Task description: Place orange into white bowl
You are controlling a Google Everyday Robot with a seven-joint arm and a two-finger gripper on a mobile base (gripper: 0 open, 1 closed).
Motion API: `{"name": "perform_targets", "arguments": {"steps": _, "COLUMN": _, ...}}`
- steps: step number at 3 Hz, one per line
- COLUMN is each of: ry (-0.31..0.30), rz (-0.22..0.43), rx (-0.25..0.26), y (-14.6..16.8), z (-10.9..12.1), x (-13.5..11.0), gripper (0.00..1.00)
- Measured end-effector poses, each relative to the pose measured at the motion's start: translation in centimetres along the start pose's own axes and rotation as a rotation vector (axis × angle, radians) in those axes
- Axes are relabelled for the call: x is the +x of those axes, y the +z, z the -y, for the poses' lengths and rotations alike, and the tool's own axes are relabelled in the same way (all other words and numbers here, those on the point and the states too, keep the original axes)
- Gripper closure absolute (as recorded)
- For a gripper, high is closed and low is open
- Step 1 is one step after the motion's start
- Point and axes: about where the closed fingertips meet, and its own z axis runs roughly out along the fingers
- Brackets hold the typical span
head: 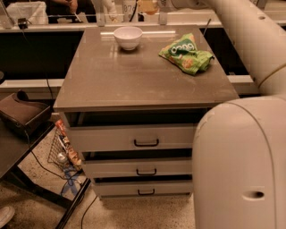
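Observation:
The orange (148, 6) shows at the top edge of the camera view, held in the air above the far edge of the table, up and to the right of the white bowl. My gripper (149, 4) is shut on it and is mostly cut off by the top edge. The white bowl (128, 37) stands upright and empty at the back of the grey table top (134, 80), left of centre. My white arm (241, 27) reaches in from the right.
A green snack bag (187, 53) lies at the table's back right. The table has three drawers (146, 143) in front. A wire basket (65, 150) and a dark low stand (22, 114) sit at the left. My white body (241, 165) fills the lower right.

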Motion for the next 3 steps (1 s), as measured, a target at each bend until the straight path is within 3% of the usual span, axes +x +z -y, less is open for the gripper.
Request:
{"name": "perform_targets", "arguments": {"steps": 2, "ry": -0.020, "rz": 0.033, "rx": 0.113, "y": 10.4, "z": 1.7, "x": 1.3, "gripper": 1.00}}
{"name": "perform_targets", "arguments": {"steps": 3, "ry": 0.044, "rz": 0.011, "rx": 0.174, "y": 14.4, "z": 3.5, "x": 4.1, "gripper": 1.00}}
